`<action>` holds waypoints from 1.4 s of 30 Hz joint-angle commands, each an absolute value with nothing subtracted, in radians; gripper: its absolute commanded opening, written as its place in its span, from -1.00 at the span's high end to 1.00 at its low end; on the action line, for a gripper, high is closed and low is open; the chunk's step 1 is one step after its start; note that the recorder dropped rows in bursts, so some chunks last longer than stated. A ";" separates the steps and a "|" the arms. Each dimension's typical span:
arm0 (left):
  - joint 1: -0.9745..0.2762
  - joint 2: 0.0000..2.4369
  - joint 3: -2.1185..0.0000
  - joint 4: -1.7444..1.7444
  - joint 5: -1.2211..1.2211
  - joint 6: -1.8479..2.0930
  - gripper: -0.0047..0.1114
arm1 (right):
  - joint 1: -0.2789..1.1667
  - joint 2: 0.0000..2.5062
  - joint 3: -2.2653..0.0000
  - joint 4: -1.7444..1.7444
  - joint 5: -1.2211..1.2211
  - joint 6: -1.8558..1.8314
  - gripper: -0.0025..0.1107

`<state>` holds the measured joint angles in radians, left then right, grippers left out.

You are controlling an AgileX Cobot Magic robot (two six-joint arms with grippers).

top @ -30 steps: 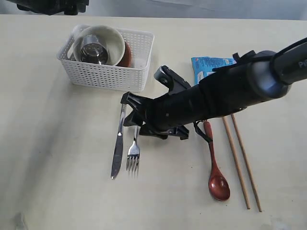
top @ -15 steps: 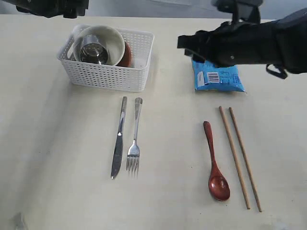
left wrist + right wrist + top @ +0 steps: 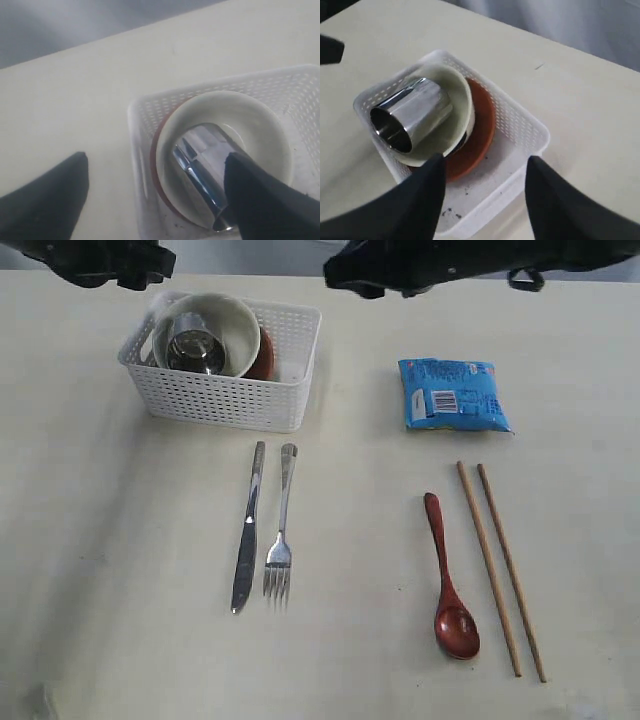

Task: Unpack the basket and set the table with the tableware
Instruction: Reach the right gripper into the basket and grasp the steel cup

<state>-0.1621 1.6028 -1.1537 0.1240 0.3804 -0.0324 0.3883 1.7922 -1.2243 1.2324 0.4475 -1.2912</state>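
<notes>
Basket (image 3: 225, 400) holds cup (image 3: 195, 345) inside bowl (image 3: 236, 318), against plate (image 3: 265, 355). Left gripper (image 3: 155, 156) and right gripper (image 3: 486, 160) hang near basket, both part open, gripping nothing.

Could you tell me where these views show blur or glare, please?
Exterior view: sharp, evenly lit, the knife and fork crisp with faint shadows. Left wrist view: soft throughout, the steel cup streaked with reflections, the jaws dark blurs. Right wrist view: clearer, the cup mirror-bright, the jaws out of focus.
</notes>
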 commanded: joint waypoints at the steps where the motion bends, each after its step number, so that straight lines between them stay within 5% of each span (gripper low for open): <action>1: -0.161 1.593 -1.148 0.156 0.354 -0.056 -0.29 | 0.486 1.906 -1.304 1.213 0.455 -1.465 0.11; 14: -0.042 1.593 -1.148 0.205 0.396 -0.160 -0.29 | 0.714 2.103 -1.426 1.064 0.042 -1.548 0.11; 37: 0.014 1.593 -1.148 0.194 0.393 -0.209 -0.29 | 0.722 2.235 -1.571 1.071 0.008 -1.550 0.12; 42: 0.014 1.593 -1.148 0.194 0.391 -0.209 -0.29 | 0.723 2.235 -1.571 1.071 -0.010 -1.548 0.82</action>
